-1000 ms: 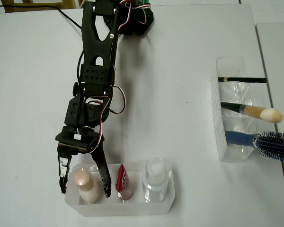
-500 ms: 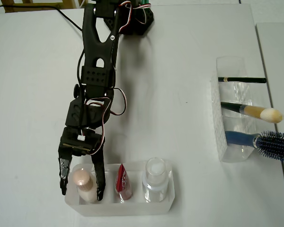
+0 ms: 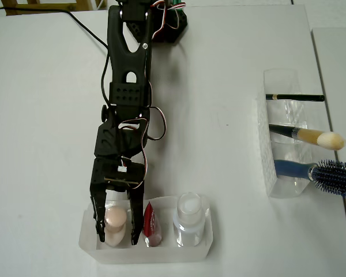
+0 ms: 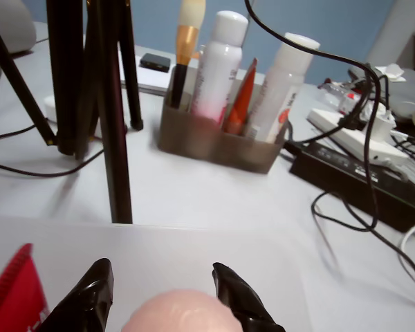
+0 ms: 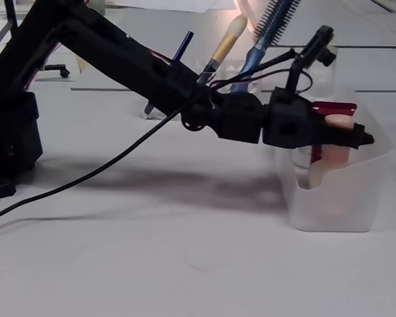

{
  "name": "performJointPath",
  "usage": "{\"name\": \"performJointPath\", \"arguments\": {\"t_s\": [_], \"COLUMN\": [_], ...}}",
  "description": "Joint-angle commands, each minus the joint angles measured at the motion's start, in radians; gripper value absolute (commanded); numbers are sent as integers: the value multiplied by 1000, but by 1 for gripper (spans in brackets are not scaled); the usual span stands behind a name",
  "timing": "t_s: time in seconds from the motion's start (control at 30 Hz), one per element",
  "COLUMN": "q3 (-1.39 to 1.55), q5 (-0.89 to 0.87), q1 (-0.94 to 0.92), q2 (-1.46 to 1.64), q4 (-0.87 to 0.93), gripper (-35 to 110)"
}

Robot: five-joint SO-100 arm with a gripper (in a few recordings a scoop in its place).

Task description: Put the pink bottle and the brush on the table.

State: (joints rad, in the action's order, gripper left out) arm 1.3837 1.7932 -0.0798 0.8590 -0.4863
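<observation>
The pink bottle is standing up in the left part of a clear tray, seen in the overhead view. The pincer is reaching level around it, with 1 finger on each side of the pink cap. The fingers are apart, and I cannot tell if they are touching the bottle yet. In the wrist view the cap is sitting right between the 2 black fingertips.

A red tube is standing just beside the pincer on the right, very close to 1 finger. A clear bottle is standing past that.

The brush is lying far off to the right in another clear holder.

I think the robot is working on grabbing the pink bottle. Next it needs to squeeze shut on the neck, lift straight up, and not bump the red tube. Then it can set the bottle on the white table.
</observation>
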Motion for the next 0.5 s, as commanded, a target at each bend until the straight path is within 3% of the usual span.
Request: {"name": "performJointPath", "arguments": {"t_s": [0.0, 0.33, 0.47], "q3": [12, 40, 67], "q5": [14, 25, 20], "q1": [-18, -31, -51], "q2": [21, 37, 66], "q4": [-37, -40, -43], "gripper": [19, 0, 0]}}
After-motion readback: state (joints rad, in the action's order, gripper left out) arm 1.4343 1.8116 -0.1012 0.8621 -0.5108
